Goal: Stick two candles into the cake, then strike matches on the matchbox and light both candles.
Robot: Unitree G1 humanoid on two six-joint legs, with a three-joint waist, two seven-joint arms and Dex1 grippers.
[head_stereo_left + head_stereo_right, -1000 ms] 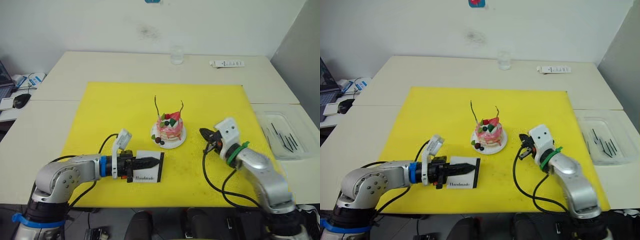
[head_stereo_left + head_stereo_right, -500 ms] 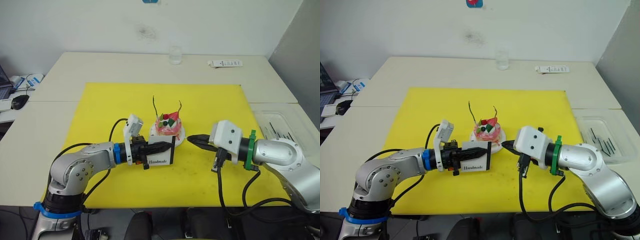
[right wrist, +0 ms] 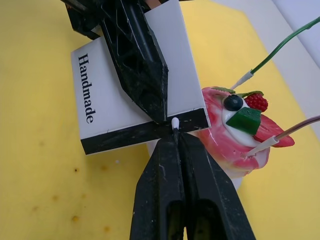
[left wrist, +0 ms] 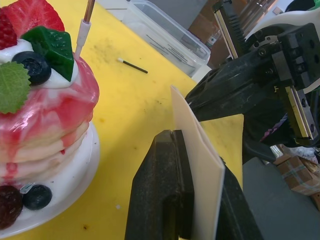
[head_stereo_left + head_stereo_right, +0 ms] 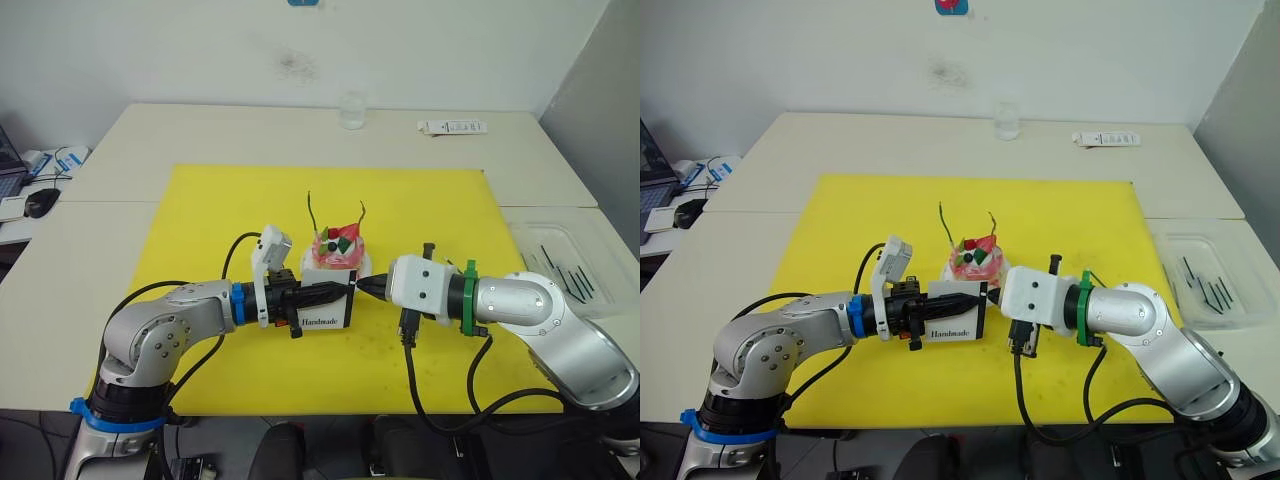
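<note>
Striking now: left gripper (image 3: 155,107) jaws clamp matchbox (image 5: 330,307) at frame centre; right gripper (image 3: 176,134) jaws pinch match (image 3: 175,122) on black strip. Match thin, brittle; you keep grip near head.

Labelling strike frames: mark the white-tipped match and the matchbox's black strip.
White-tipped match (image 3: 175,122), right wrist view, its tip.
Flat white "Handmade" matchbox (image 3: 122,137), right wrist view, its black strip.
</note>
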